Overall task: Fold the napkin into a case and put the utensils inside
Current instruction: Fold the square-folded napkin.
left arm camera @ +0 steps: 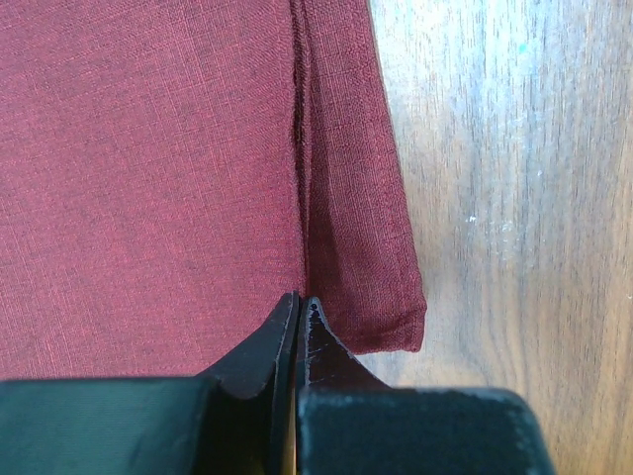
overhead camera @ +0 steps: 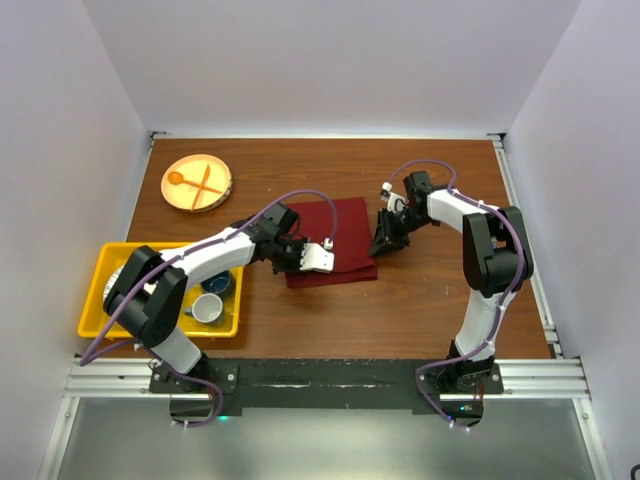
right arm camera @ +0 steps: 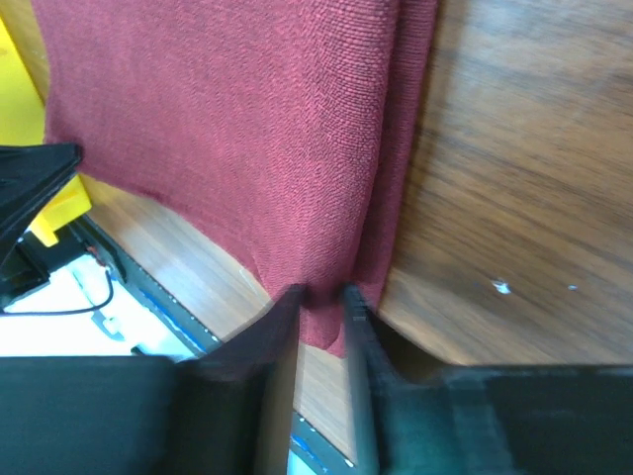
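The maroon napkin (overhead camera: 335,225) lies partly folded in the middle of the wooden table. My left gripper (overhead camera: 332,262) is at its near edge. In the left wrist view its jaws (left arm camera: 300,297) are closed together on the napkin's (left arm camera: 148,178) edge, right where a lengthwise fold line ends. My right gripper (overhead camera: 383,245) is at the napkin's right edge. In the right wrist view it (right arm camera: 321,292) is closing on a corner of the napkin (right arm camera: 247,119), which hangs a little above the table. The purple utensils are out of view. No finished case shows.
A yellow bin (overhead camera: 100,300) with cups, one white (overhead camera: 207,308), stands at the near left. A tan plate (overhead camera: 197,182) holding an orange spoon and fork sits at the far left. Walls enclose the table on three sides.
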Robot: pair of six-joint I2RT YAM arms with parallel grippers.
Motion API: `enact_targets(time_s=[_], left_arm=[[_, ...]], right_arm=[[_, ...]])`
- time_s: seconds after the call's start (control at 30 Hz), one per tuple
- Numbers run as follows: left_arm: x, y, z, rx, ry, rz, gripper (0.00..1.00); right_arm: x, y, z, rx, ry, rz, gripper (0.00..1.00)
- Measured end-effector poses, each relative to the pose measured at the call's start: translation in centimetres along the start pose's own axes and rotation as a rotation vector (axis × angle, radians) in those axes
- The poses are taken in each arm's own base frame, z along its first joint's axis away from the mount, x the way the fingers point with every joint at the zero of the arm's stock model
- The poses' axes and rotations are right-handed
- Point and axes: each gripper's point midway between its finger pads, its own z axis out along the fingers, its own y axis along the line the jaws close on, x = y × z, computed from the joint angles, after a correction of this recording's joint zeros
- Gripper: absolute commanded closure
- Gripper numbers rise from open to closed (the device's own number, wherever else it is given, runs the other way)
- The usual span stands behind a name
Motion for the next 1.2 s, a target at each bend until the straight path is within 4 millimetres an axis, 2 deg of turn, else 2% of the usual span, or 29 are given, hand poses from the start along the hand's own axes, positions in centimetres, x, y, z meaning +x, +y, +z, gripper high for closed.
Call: enact_targets(time_s=[0.07, 0.27, 0.5, 0.6, 0.83, 1.2], left_arm=[[0.0, 0.0, 0.0, -0.001, 0.0, 0.0, 1.0], [-0.1, -0.1, -0.3, -0.004, -0.003, 0.002, 1.0], [-1.4, -0.4, -2.7, -0.032, -0.041, 0.019, 1.0], [-1.6, -0.6, -3.1, -0.031, -0.053, 0.021, 1.0], [-0.9, -2.0, -2.2, 0.017, -0.047, -0.016, 1.0], [1.3, -4.3, 1.0, 0.094, -0.018, -0.098, 1.0]], right_arm=[[0.1, 0.2, 0.0, -0.01, 0.003, -0.001, 1.0], [0.6, 0.6, -0.2, -0.028, 0.023, 0.002, 1.0], [1.1, 2.3, -2.0, -0.059, 0.014, -0.027, 1.0], [1.8, 2.7, -2.4, -0.072, 0.019, -0.037, 1.0], [3.6, 1.9, -1.7, -0.073, 0.067, -0.012, 1.0], [4.3, -0.8, 0.9, -0.032, 0.111, 0.013, 1.0]])
